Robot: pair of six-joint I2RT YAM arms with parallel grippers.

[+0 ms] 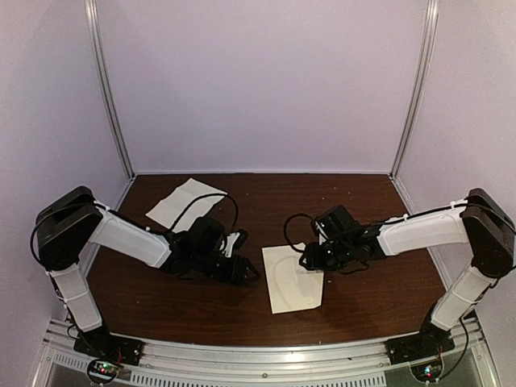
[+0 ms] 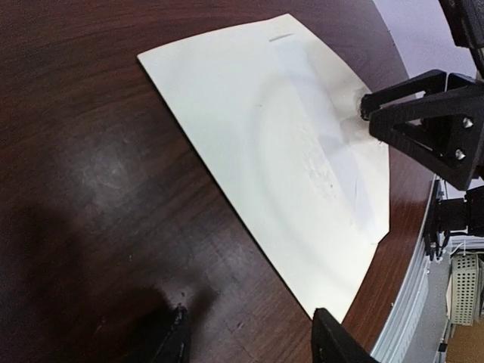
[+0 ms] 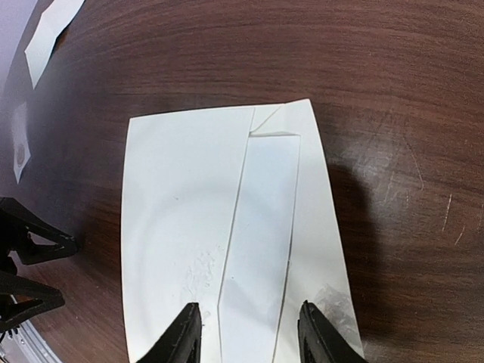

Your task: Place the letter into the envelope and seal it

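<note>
Spread fingers (image 3: 187, 333) of my right hand (image 3: 249, 334) stand empty over the envelope (image 1: 294, 282), flat at the table's (image 1: 379, 298) 6 o'clock with my left hand (image 2: 253, 344) also spread at its 9 o'clock; pressing and dragging now could, I judge, skid or crease the loose paper.

Open tabletop (image 1: 379, 210) back-right, paper sheet (image 1: 184, 201) back-left — left end effector (image 1: 248, 272) and right end effector (image 1: 309, 260) flank envelope (image 1: 290, 282)
</note>
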